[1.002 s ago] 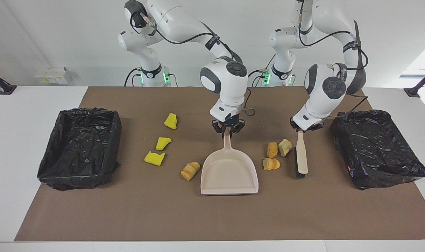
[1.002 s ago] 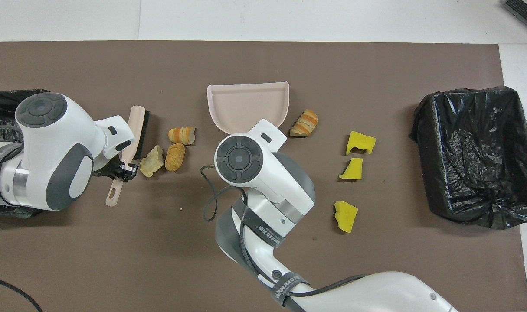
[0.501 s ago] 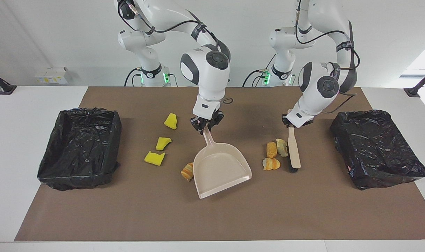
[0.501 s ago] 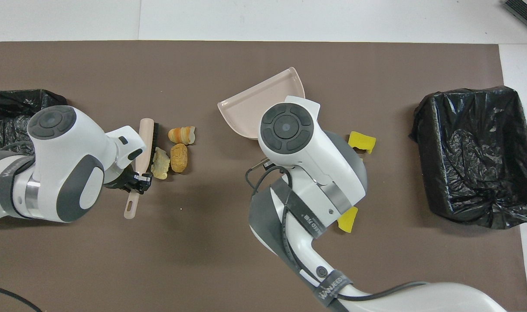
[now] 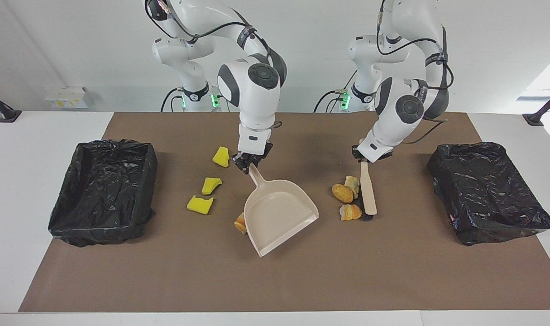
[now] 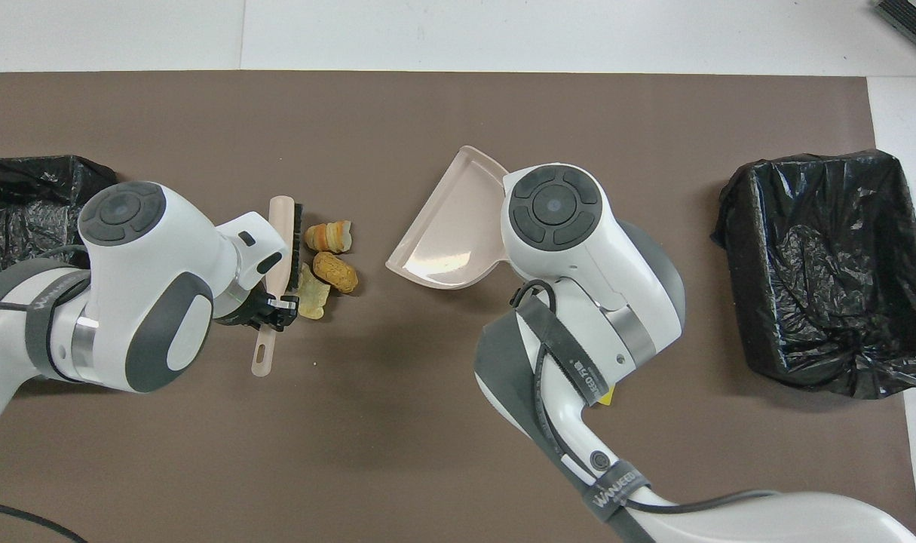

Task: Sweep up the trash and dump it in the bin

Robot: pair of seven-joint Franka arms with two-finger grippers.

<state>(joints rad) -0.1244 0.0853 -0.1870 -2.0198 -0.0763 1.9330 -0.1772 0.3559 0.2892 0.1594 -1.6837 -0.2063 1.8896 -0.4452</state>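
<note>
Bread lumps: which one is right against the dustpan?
The striped lump, alone at the dustpan's side wall toward the right arm's end and partly hidden by it. The other three cluster by the brush.

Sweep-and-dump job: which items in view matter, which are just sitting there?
In play:
- dustpan, held by right gripper
- brush, held by left gripper
- three bread-like lumps beside the brush
- striped lump at the dustpan's edge
- three yellow scraps
- two black-lined bins

Idle:
- small white boxes off the mat
</note>
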